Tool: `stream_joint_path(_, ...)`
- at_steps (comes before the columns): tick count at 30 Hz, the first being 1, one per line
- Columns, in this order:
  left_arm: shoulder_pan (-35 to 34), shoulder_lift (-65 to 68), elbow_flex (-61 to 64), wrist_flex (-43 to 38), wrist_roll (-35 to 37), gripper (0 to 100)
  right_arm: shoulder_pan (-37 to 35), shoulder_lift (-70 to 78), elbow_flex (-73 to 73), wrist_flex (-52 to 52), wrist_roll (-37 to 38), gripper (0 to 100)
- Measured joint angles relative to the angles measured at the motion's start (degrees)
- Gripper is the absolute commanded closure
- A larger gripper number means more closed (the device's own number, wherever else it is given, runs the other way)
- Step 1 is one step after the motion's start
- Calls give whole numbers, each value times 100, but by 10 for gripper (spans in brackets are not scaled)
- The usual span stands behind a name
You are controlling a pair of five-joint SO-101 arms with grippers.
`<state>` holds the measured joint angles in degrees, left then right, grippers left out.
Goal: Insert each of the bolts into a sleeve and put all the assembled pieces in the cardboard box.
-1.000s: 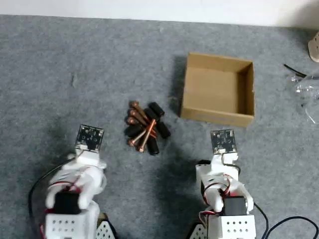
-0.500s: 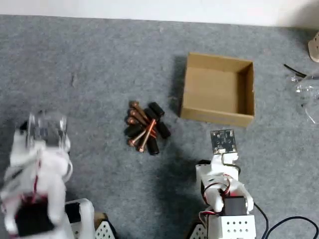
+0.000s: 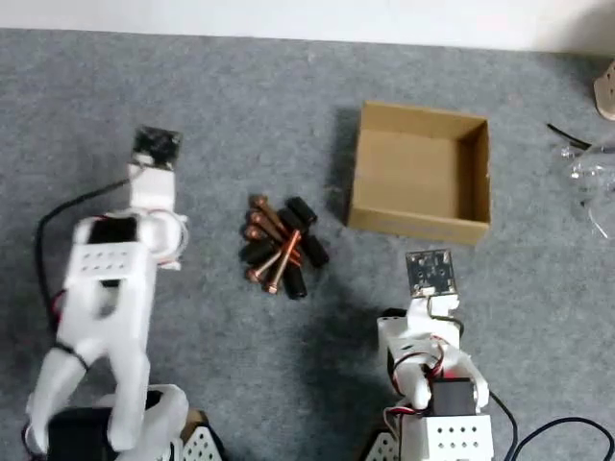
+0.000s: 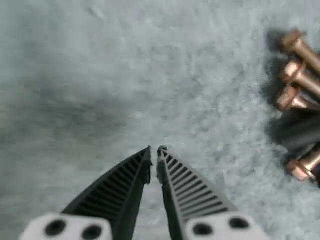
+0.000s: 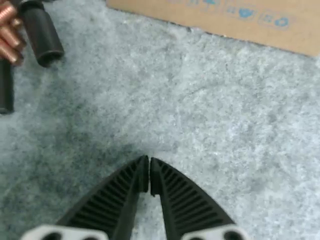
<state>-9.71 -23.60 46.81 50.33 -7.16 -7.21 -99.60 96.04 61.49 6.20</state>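
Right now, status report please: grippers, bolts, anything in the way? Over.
Left gripper slightly open, empty, beside the bolts. Right gripper shut, empty, near cardboard box. Bolts and sleeves heaped together, none boxed. Wires beyond box, no obstruction.

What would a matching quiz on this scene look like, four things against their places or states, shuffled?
Things: 1 copper-coloured metal bolts; 2 brown cardboard box; 3 left gripper; 4 right gripper.
States: A empty inside; B shut, on the box's side of the pile; C heaped with black sleeves on grey carpet; D slightly open, across the pile from the box.
Pairs: 1-C, 2-A, 3-D, 4-B.
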Motion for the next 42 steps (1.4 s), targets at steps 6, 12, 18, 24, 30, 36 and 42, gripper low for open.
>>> stream_joint_path(6,220,70,967,-1099,132,958,88,0,0,-44,0,994)
stream_joint_path(12,237,70,1521,-2119,132,958,738,0,0,-738,0,991)
stream_joint_path(18,237,70,1530,-2136,132,955,941,0,0,-765,448,991)
stream_joint_path(24,9,325,1266,-1837,132,957,624,9,-18,-211,791,945)
stream_joint_path(30,-88,791,870,-1565,343,958,-334,9,-475,-457,492,926)
stream_joint_path(36,-97,818,818,-1530,343,958,-1371,0,-651,-835,431,925)
stream_joint_path(42,-97,818,818,-1530,343,958,-1530,0,-651,-1099,422,925)
